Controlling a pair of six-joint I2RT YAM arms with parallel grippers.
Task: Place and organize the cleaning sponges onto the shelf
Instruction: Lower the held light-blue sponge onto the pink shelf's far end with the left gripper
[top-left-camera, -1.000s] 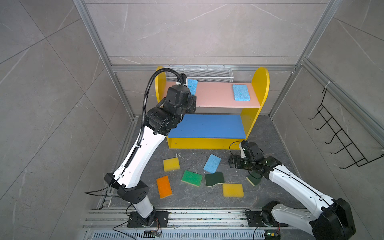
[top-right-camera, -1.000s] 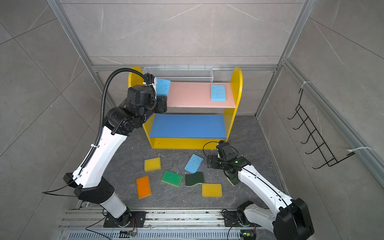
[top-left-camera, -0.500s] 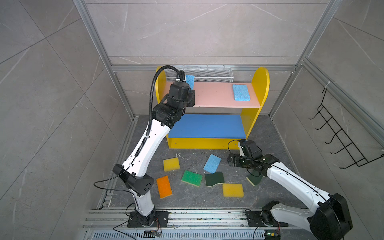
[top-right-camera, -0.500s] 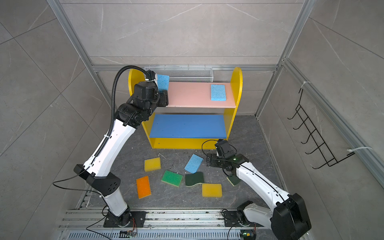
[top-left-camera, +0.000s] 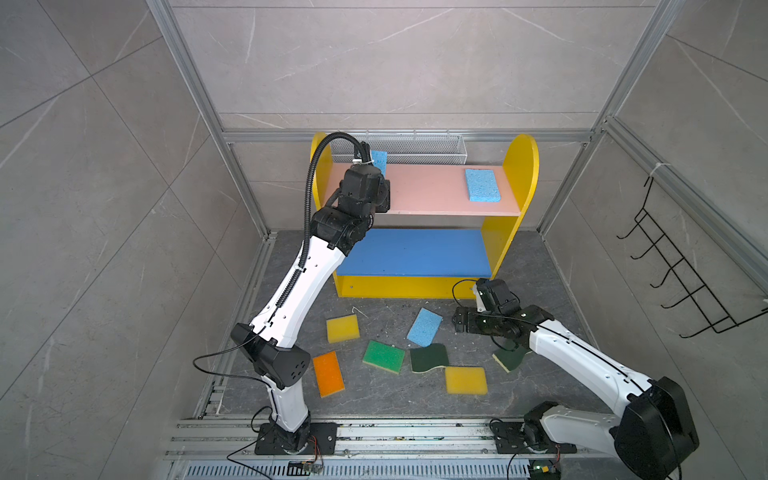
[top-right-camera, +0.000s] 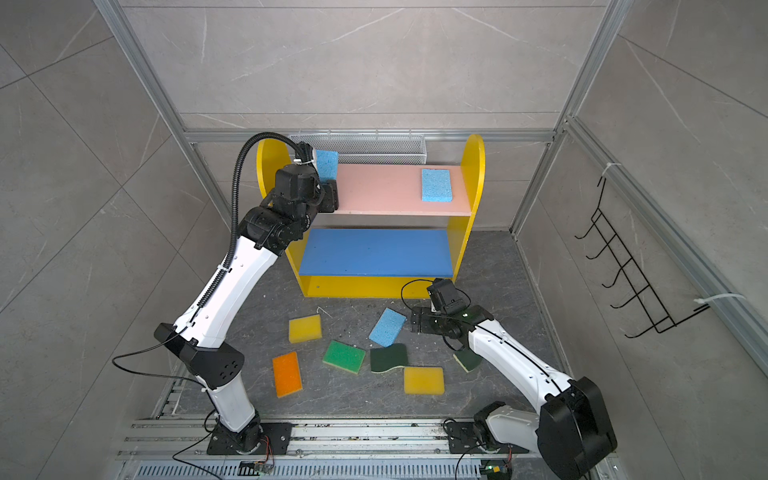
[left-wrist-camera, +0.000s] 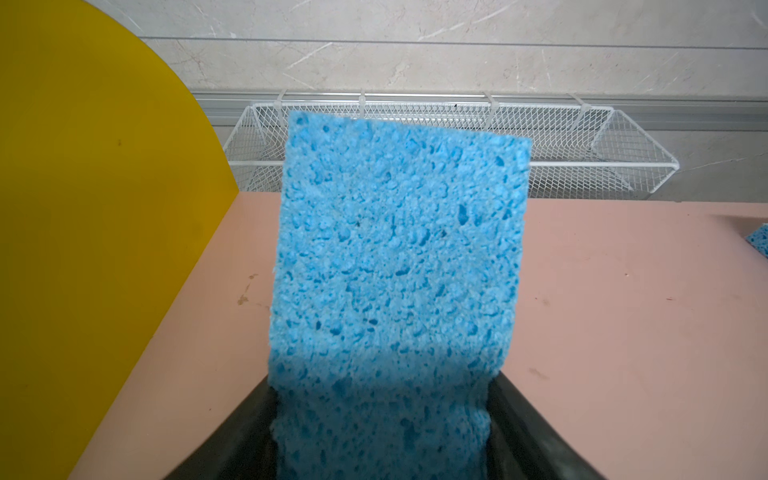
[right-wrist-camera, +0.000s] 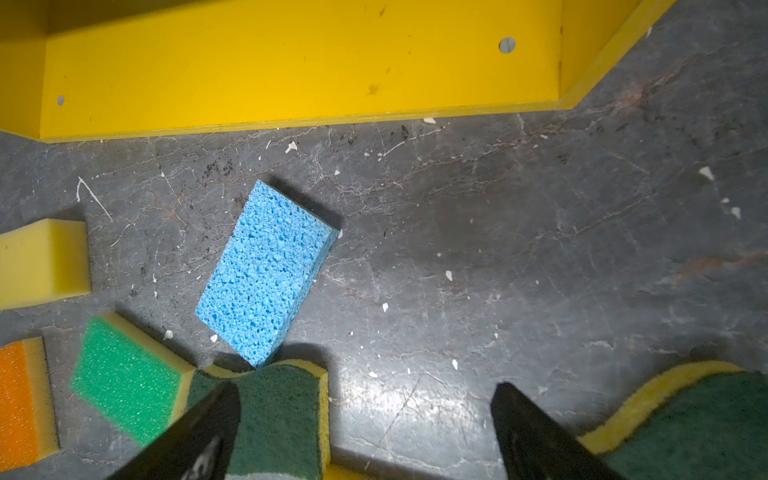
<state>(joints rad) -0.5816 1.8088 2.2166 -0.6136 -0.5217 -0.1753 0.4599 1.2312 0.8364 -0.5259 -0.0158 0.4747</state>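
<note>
Left hand (left-wrist-camera: 382, 415): pinching a light blue sponge (left-wrist-camera: 399, 257) by one short end. The clamped end runs off the wrist view's edge. The sponge stands tilted above the 9 o'clock end of the pink top board (top-left-camera: 428, 191) of the shelf (top-left-camera: 521, 166). Contact with the board: cannot tell, as my wrist hides it in both top views. White mesh basket (left-wrist-camera: 582, 141) is behind, at 12 o'clock. A second blue sponge (top-left-camera: 481, 185) lies flat at the board's 3 o'clock end; only a corner of it shows in the wrist view.

Desk (top-left-camera: 386, 307), at 6 o'clock of the shelf:
- yellow sponge (top-left-camera: 342, 328)
- orange sponge (top-left-camera: 328, 374)
- green sponge (top-left-camera: 383, 356)
- third blue sponge (top-left-camera: 424, 327), one corner meeting the dark-green scourer (top-left-camera: 429, 359)
- second yellow sponge (top-left-camera: 466, 380), at 5 o'clock of that scourer
- second scourer (top-left-camera: 510, 358), mostly hidden under my right forearm

Right hand (right-wrist-camera: 365, 390): fingers spread wide, bare desk and the dark-green scourer's edge between them. It hangs at 3 o'clock of the third blue sponge. The finger bases are cut off in the wrist view.
</note>
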